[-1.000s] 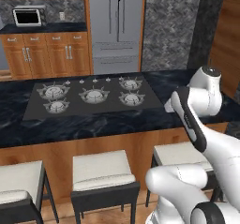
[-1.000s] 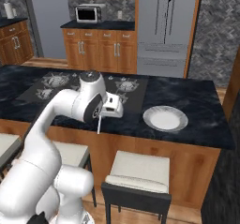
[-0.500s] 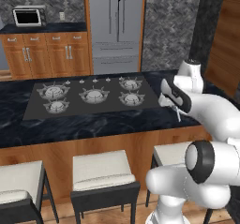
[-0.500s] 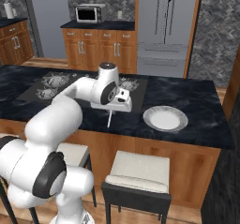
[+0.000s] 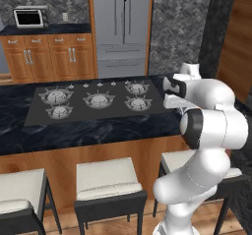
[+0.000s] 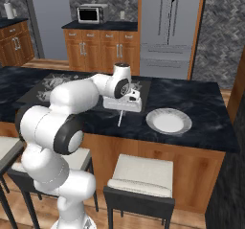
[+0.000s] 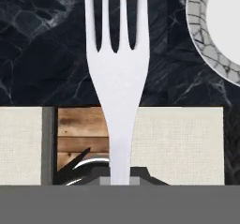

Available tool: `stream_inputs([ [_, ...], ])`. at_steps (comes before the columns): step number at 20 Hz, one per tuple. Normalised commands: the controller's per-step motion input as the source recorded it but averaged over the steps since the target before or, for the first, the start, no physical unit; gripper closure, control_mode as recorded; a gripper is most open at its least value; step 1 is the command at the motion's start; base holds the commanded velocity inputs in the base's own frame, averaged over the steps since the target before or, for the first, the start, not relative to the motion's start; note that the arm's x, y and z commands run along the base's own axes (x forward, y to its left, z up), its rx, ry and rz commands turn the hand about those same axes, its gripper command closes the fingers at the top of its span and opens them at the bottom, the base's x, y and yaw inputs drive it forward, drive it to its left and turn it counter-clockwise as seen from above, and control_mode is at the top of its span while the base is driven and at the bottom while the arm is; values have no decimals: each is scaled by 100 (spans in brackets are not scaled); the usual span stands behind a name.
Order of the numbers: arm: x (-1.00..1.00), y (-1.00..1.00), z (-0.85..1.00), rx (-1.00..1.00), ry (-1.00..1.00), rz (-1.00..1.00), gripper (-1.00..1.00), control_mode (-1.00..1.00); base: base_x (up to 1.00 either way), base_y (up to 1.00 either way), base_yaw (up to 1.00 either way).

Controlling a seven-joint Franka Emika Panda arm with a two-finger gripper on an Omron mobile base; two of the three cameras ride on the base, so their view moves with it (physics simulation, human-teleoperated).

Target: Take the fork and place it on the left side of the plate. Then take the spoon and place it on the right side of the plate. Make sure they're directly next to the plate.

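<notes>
No legible text anywhere.

We see a glossy white robot arm (image 6: 72, 98) built from fat, rounded tube segments — smooth shells without visible cables or screws. Dark charcoal rings (image 6: 67, 138) sit where the segments meet, each like a wide band around a joint. Measured from the base of the arm, the middle segments are the bulkiest; the farther ones slim down. Farthest from the base sits a small white cap with a dark top (image 6: 121, 66), and beside it a boxy white hand block (image 6: 123, 101) with dark insets.
</notes>
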Motion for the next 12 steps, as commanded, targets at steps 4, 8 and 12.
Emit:
stream_inputs([
  [4, 52, 0, -39, -4, 2, -2, 100, -100, 0, 0, 0],
  [8, 53, 0, -43, -4, 4, -1, 100, -100, 0, 0, 0],
  [12, 40, -6, -46, -4, 2, -1, 100, -100, 0, 0, 0],
])
